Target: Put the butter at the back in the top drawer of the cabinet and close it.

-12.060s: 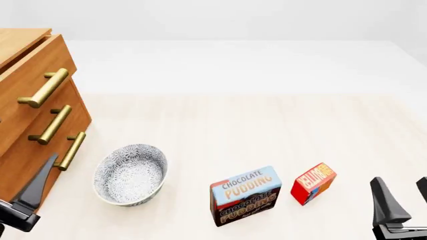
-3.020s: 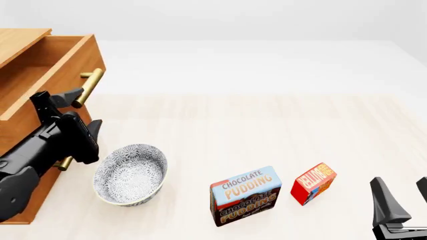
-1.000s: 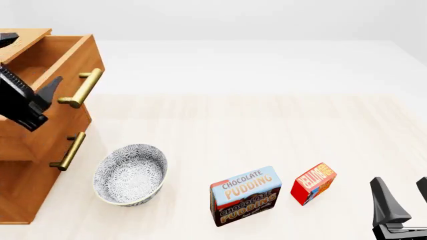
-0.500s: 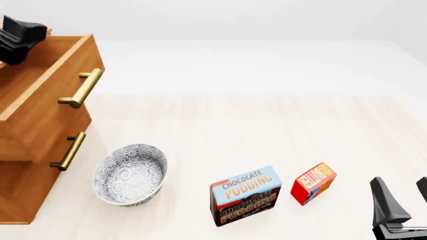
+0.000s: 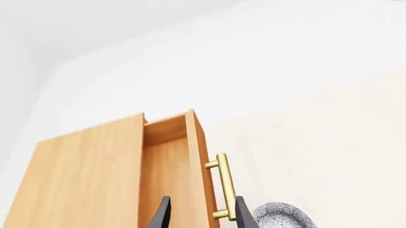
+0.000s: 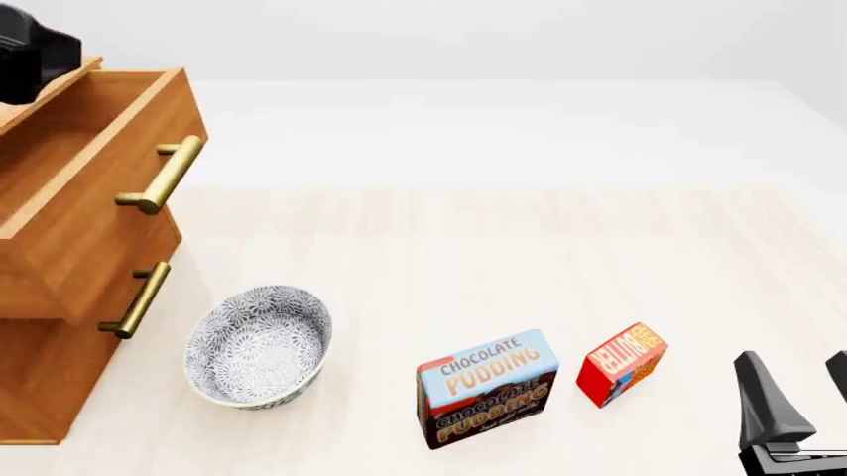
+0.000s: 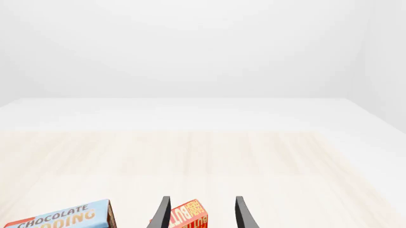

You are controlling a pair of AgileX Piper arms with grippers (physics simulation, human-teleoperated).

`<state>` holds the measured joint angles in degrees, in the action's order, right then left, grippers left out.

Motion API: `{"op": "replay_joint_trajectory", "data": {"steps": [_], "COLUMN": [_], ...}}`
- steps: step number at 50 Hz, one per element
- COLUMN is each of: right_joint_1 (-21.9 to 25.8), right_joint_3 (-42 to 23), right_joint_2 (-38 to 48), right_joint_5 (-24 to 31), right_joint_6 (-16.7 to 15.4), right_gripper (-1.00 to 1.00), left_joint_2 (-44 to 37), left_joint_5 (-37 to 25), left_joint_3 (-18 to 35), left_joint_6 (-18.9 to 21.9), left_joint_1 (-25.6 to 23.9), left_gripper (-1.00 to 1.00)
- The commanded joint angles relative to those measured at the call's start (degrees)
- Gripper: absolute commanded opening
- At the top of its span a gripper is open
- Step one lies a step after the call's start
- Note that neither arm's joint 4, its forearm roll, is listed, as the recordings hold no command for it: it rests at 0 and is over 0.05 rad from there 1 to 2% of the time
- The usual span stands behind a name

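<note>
the butter (image 6: 621, 363) stands on the desk (image 6: 530, 258) near the front edge, just beside the chocolate pudding box (image 6: 486, 388) and apart from it, well away from the cabinet (image 6: 54, 327). the top drawer (image 6: 93, 188) is pulled out and open, its brass handle (image 6: 162, 176) facing the bowl (image 6: 258, 344).

your right end effector (image 7: 200, 213) is spread and holds nothing; in its wrist view the butter sits right between the two fingers' lines, just ahead. your left end effector (image 5: 201, 213) is also spread and empty, looking down over the open drawer.

judging by its look, the butter is a small stiff carton, likely light and easy to tip or slide if you nudge it with one finger first. its printed faces look smooth, so take it across the two broad faces, low and near its middle, and pinch squarely rather than by a corner. keep clear of the pudding box as you come in, since a knock there could push both. it shouldn't need much force.
</note>
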<state>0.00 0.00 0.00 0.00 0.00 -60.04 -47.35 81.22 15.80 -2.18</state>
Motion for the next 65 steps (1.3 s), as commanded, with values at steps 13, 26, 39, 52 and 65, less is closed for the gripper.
{"op": "replay_joint_trajectory", "data": {"steps": [13, 26, 39, 52, 65], "right_joint_1": [0.00, 0.00, 0.00, 0.00, 0.00], "right_joint_3": [0.00, 0.00, 0.00, 0.00, 0.00], "right_joint_2": [0.00, 0.00, 0.00, 0.00, 0.00], "right_joint_5": [0.00, 0.00, 0.00, 0.00, 0.00], "right_joint_6": [0.00, 0.00, 0.00, 0.00, 0.00], "right_gripper": [1.00, 1.00, 1.00, 1.00, 1.00], "left_joint_2": [-1.91, -2.86, -4.60, -5.26, -6.20], "left_joint_5": [-1.78, -1.31, -0.70, 0.58, 0.66], "left_joint_3": [0.82, 0.51, 0.00, -2.31, -2.97], "left_joint_6": [-3.49, -4.74, -5.64, -4.89, -6.16], "left_joint_1": [1.44, 1.16, 1.93, 3.30, 2.91], "left_gripper": [1.00, 1.00, 1.00, 1.00, 1.00]}}
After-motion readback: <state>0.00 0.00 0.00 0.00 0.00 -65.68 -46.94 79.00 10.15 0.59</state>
